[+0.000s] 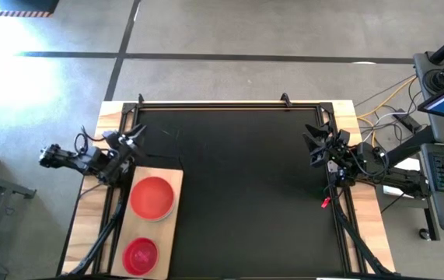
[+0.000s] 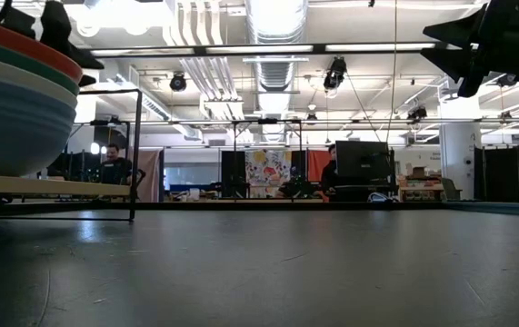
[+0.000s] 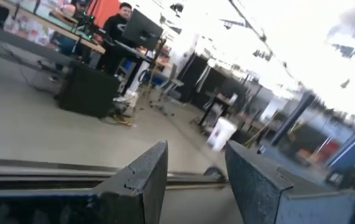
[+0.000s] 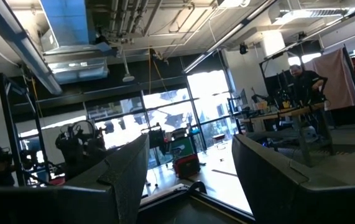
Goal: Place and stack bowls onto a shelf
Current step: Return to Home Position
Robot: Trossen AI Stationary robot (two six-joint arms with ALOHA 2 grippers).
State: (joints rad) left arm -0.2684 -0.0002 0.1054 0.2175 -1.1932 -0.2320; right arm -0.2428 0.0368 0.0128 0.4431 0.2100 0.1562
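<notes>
Pale wood makes up the shelf (image 1: 174, 178), a flat board lying along the left edge of the black worktop (image 1: 245, 194), toward its near corner. Two lots of bowls sit on it. The one farther up the board is a stack topped by an orange-red bowl (image 1: 152, 197); from table height this stack (image 2: 9, 100) shows an orange-red rim, then a green band, a white band and a blue-grey bowl at the bottom, nested closely and level. Nearer the front end of the board is a smaller-looking pinkish-red bowl (image 1: 140, 256), apart from the first stack; what lies under it cannot be told. The left hand (image 1: 134, 138) hangs just beyond the far end of the shelf, its two fingers (image 3: 143, 180) parted with clear space between, gripping nothing. The right hand (image 1: 315, 144) is at the opposite side of the worktop, raised above it, likewise spread and empty.
</notes>
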